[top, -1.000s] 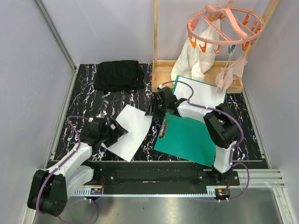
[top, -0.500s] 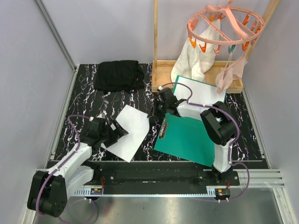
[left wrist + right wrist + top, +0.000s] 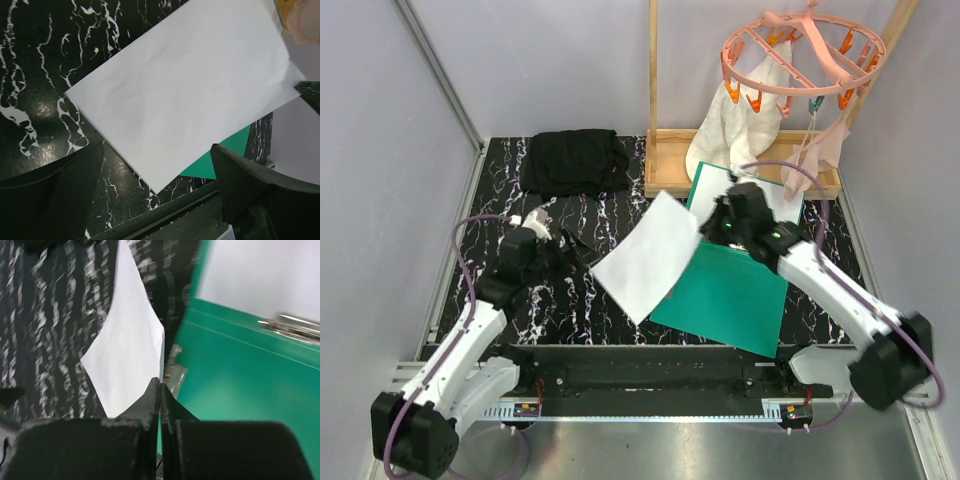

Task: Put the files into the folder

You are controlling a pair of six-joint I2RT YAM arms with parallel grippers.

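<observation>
- Right gripper (image 3: 712, 228) is pinching a white sheet (image 3: 648, 255) by its right corner, jaws closed on it, holding it tilted over the left edge of the open folder (image 3: 730, 295) for laying inside.
- I'm seeing the other sheet (image 3: 260, 275) lying on the far flap.
- Left gripper (image 3: 570, 250) is hovering wide apart, seemingly touching nothing.

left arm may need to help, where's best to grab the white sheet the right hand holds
Probably the left edge of the white sheet, coming from the left: the right hand pinches the opposite edge by the folder, leaving that side free, and paper this thin offers only edges.
</observation>
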